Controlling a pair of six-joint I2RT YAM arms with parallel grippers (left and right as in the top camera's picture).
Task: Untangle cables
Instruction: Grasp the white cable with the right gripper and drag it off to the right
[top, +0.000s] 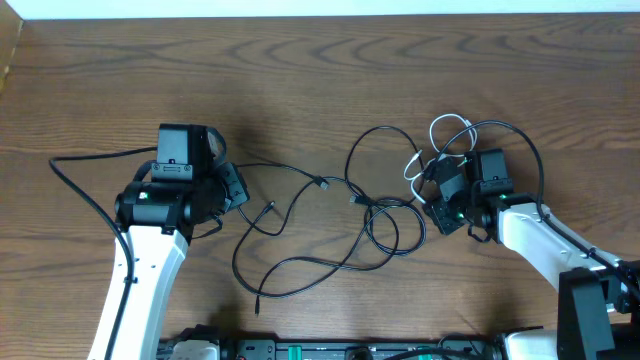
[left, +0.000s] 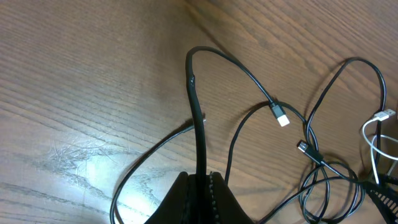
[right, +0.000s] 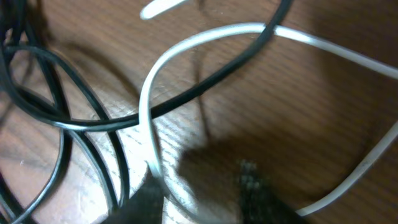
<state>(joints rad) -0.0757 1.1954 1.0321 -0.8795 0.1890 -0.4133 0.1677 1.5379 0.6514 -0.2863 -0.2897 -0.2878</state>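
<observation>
Several thin black cables (top: 372, 215) lie tangled mid-table, with a white cable (top: 441, 139) looped at the right. My left gripper (top: 238, 188) is shut on a black cable (left: 198, 118) that rises from between the jaws (left: 202, 182) and bends right to a silver-tipped plug (left: 281, 116). A second small plug (left: 303, 147) lies beside it. My right gripper (top: 430, 190) sits low at the white loop. In the right wrist view its jaws (right: 199, 199) are open, and the white cable (right: 149, 118) runs down past the left finger, crossed by a black cable (right: 205, 87).
Thicker black arm cords loop out beside the left arm (top: 80, 180) and, separately, arch over the right arm (top: 525, 150). The table's far edge (top: 320, 14) is at the top. Bare wood lies behind the tangle (top: 300, 80).
</observation>
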